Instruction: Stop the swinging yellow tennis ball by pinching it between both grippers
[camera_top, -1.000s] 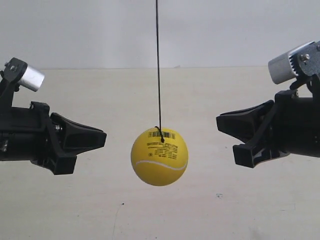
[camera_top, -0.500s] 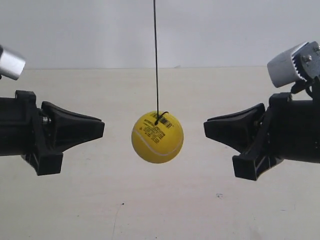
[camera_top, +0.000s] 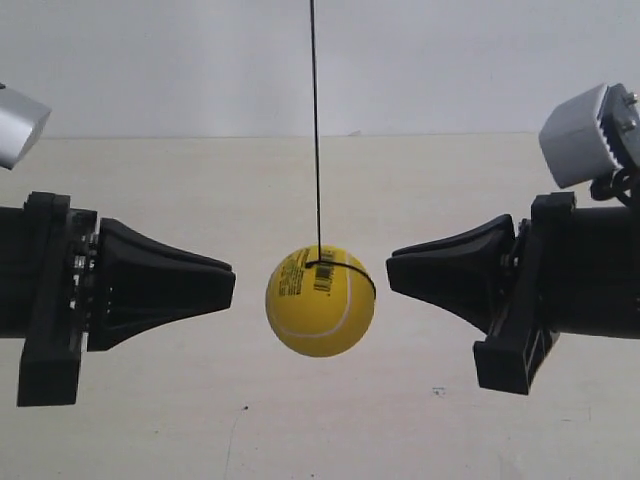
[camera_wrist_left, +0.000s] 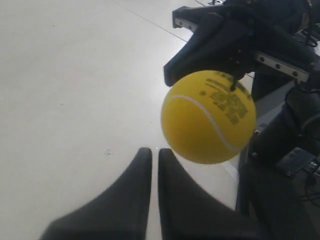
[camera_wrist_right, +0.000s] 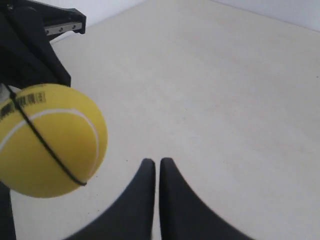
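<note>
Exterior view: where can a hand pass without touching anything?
Crowded: the narrow gaps from the yellow tennis ball to the gripper at the exterior view's left and the gripper at the exterior view's right. Free: the table strip below all three; the air above them, either side of the string.

The right gripper (camera_wrist_right: 156, 161) reaches out low over the pale bench (camera_wrist_right: 225, 100), its two black fingers (camera_wrist_right: 175, 205) drawn almost together, only a thin slit between the tips and nothing held. The yellow tennis ball (camera_wrist_right: 47, 142) hangs off to one side of the fingers, apart from them and clear of the bench. A white seam (camera_wrist_right: 50, 114) curves over it, a dark string (camera_wrist_right: 50, 151) crosses it slantwise, and a small black barcode (camera_wrist_right: 30, 99) sits near its top. Just beyond the ball is the left arm (camera_wrist_right: 25, 50), black and blocky with a metal strip along one edge. A white wall (camera_wrist_right: 290, 10) borders the far bench.
</note>
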